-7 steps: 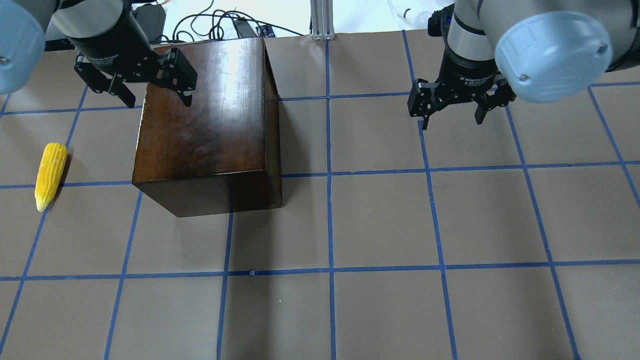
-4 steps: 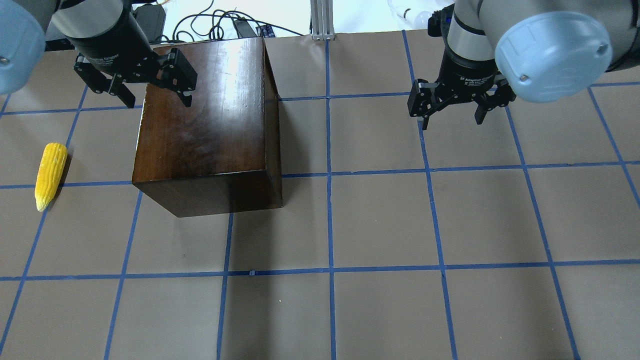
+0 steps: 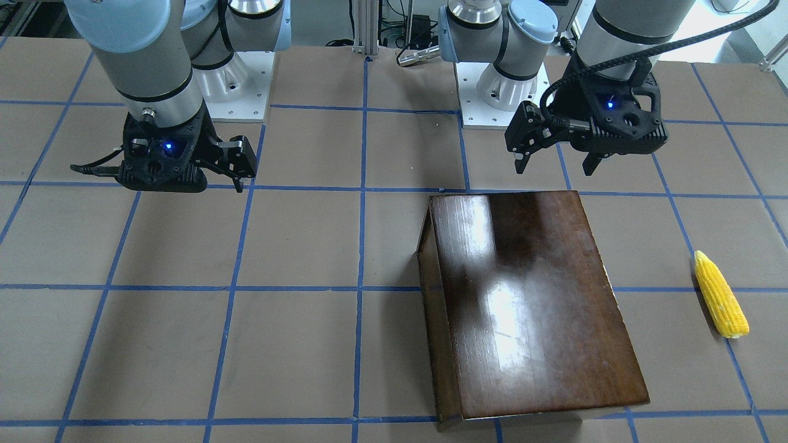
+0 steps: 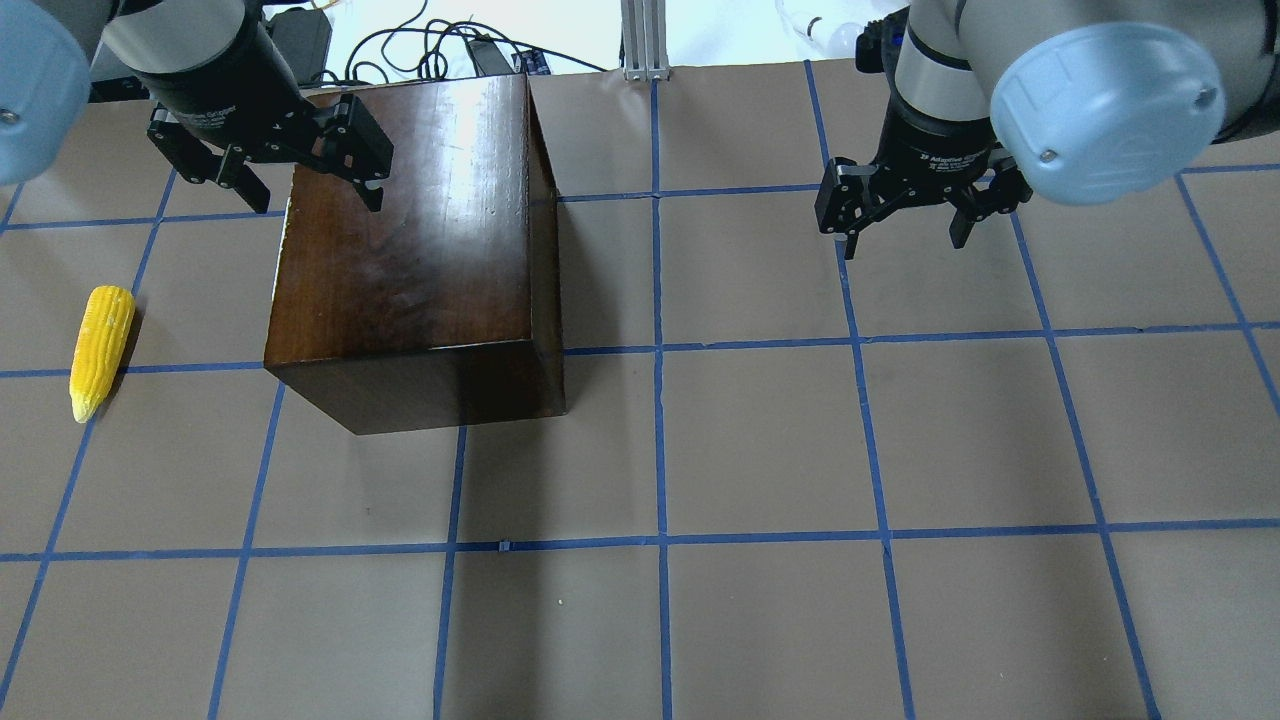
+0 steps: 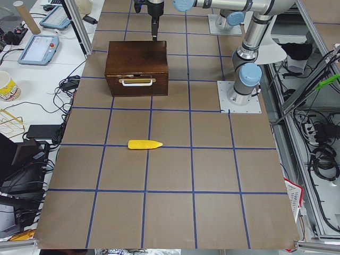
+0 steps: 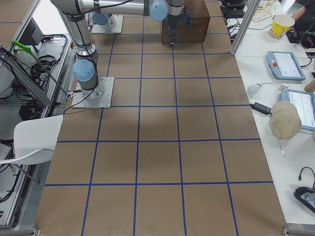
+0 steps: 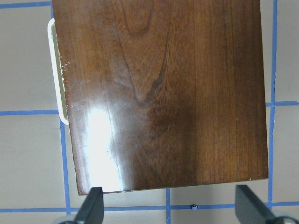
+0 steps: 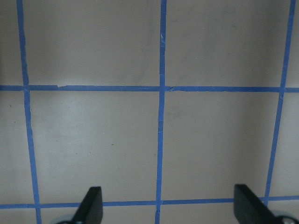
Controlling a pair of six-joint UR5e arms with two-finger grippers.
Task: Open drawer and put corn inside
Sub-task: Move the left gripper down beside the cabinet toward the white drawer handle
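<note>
The dark-brown cabinet [image 4: 410,250] stands on the table's left half. Its drawer [image 5: 137,86] is shut; the front panel with a white handle [image 5: 138,82] faces the table's left end. The handle also shows in the left wrist view [image 7: 57,74]. The yellow corn [image 4: 100,350] lies on the table left of the cabinet, but right of it in the front-facing view [image 3: 720,301]. My left gripper [image 4: 315,205] is open and empty above the cabinet's far-left corner. My right gripper [image 4: 903,245] is open and empty above bare table on the right.
The brown paper table [image 4: 760,450] carries a blue tape grid. Cables and a power strip [image 4: 480,50] lie beyond the far edge. The arm bases [image 3: 492,92] stand at the robot's side. Tablets and a cup [image 5: 8,85] sit on a side table.
My left gripper has stayed in place above the cabinet. The right gripper, the corn and the cabinet have not moved.
</note>
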